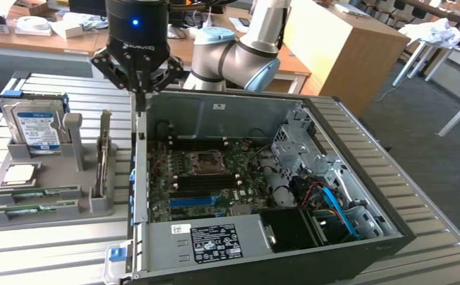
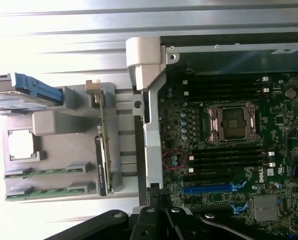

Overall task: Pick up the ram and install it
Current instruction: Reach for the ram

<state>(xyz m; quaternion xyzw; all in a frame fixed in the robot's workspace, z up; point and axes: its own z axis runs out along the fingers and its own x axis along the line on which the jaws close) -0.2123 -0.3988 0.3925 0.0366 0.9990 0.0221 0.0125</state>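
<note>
Two green ram sticks (image 1: 33, 192) (image 2: 44, 171) lie in slots at the front of a grey holder (image 1: 51, 172), to the exterior view's left of the open computer case. Another thin green board (image 1: 103, 155) (image 2: 103, 135) stands on edge in the same holder. My gripper (image 1: 140, 95) (image 2: 156, 192) hangs shut above the case's left wall (image 1: 140, 154), with nothing between its fingers. It is apart from the holder and to the exterior view's right of it. Inside the case, black memory slots (image 1: 206, 178) (image 2: 229, 157) run beside the processor socket (image 1: 208, 159) (image 2: 232, 122).
A blue-labelled hard drive (image 1: 35, 127) (image 2: 31, 87) stands at the back of the holder. A square silver processor (image 1: 20, 174) (image 2: 21, 145) lies in front of it. Drive cages and cables (image 1: 324, 190) fill the case's right side. Desks stand behind the slatted table (image 1: 419, 196).
</note>
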